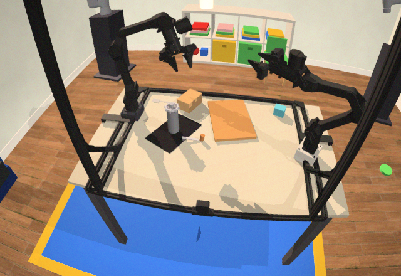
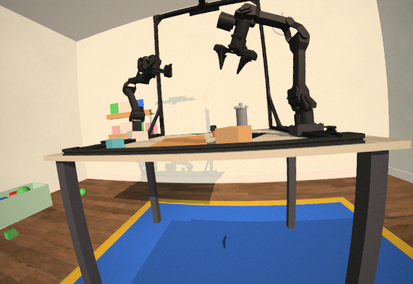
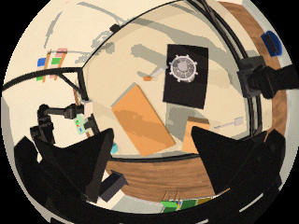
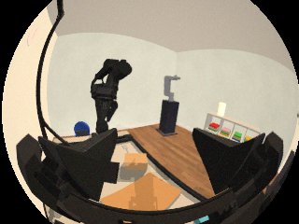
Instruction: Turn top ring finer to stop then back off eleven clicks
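Note:
The hand grinder (image 1: 172, 118) is a grey upright cylinder standing on a black mat (image 1: 173, 134). Its pale toothed top ring (image 1: 171, 108) is on top. It also shows in the exterior view (image 2: 241, 115) and from above in the left wrist view (image 3: 185, 67). My left gripper (image 1: 176, 57) is open and empty. It points down, high above the table and a little behind the grinder, touching nothing. My right gripper (image 1: 259, 67) is open and empty, held high at the far right of the table and pointing sideways, far from the grinder.
A loose crank handle with a wooden knob (image 1: 193, 138) lies beside the mat. A cardboard box (image 1: 189, 100) stands just behind the grinder. A flat wooden board (image 1: 231, 119) lies mid-table and a teal cube (image 1: 279, 110) to its right. A black frame rims the table.

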`<control>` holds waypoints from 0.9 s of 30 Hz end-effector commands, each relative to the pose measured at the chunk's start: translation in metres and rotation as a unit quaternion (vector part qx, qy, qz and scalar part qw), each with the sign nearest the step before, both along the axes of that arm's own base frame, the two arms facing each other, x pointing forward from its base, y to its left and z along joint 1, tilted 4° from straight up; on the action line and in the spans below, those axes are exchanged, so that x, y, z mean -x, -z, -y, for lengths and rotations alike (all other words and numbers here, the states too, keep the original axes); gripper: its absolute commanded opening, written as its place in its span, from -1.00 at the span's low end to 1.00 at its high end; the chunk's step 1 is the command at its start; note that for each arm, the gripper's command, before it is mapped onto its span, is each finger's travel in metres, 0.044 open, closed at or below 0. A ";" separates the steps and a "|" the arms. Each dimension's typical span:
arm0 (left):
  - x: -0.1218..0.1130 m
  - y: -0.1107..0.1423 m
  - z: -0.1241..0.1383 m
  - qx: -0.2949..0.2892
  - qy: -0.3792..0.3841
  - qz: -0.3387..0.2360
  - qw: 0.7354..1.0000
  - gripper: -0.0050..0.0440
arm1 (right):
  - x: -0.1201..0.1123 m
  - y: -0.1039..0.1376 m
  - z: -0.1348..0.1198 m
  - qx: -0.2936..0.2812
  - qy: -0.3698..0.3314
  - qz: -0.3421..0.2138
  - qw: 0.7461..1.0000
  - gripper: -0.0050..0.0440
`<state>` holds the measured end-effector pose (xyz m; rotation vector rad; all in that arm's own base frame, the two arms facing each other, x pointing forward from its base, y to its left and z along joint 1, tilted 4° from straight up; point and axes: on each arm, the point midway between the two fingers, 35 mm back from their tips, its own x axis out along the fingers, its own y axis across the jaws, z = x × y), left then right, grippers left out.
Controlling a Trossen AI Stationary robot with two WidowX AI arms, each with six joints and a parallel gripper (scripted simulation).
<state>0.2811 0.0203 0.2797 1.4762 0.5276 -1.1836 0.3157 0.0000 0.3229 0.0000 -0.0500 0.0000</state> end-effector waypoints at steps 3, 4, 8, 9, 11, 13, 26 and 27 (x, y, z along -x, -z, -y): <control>0.000 0.000 0.000 0.000 0.000 0.000 1.000 0.84 | 0.000 0.000 0.000 0.000 0.000 0.000 1.000 0.84; 0.000 0.000 0.000 0.000 0.000 0.000 1.000 0.84 | 0.000 0.000 0.000 0.000 0.000 0.000 1.000 0.84; 0.000 0.000 0.000 0.000 0.000 0.000 1.000 0.84 | 0.000 0.000 0.000 0.000 0.000 0.000 1.000 0.84; 0.000 0.000 0.000 0.000 0.000 0.000 1.000 0.84 | 0.000 0.000 0.000 0.000 0.000 0.000 1.000 0.84; 0.000 0.000 0.000 0.000 0.000 0.000 1.000 0.84 | 0.000 0.000 0.000 0.000 0.000 0.000 1.000 0.84; 0.000 0.000 0.000 0.000 0.000 0.000 1.000 0.84 | 0.000 0.000 0.000 0.000 0.000 0.000 1.000 0.84; 0.000 0.003 0.004 -0.005 0.012 -0.004 1.000 0.84 | 0.003 -0.003 0.008 0.000 0.001 0.000 1.000 0.84; 0.000 0.004 0.005 -0.007 0.016 -0.006 1.000 0.84 | 0.004 -0.003 0.011 0.000 0.001 0.000 1.000 0.84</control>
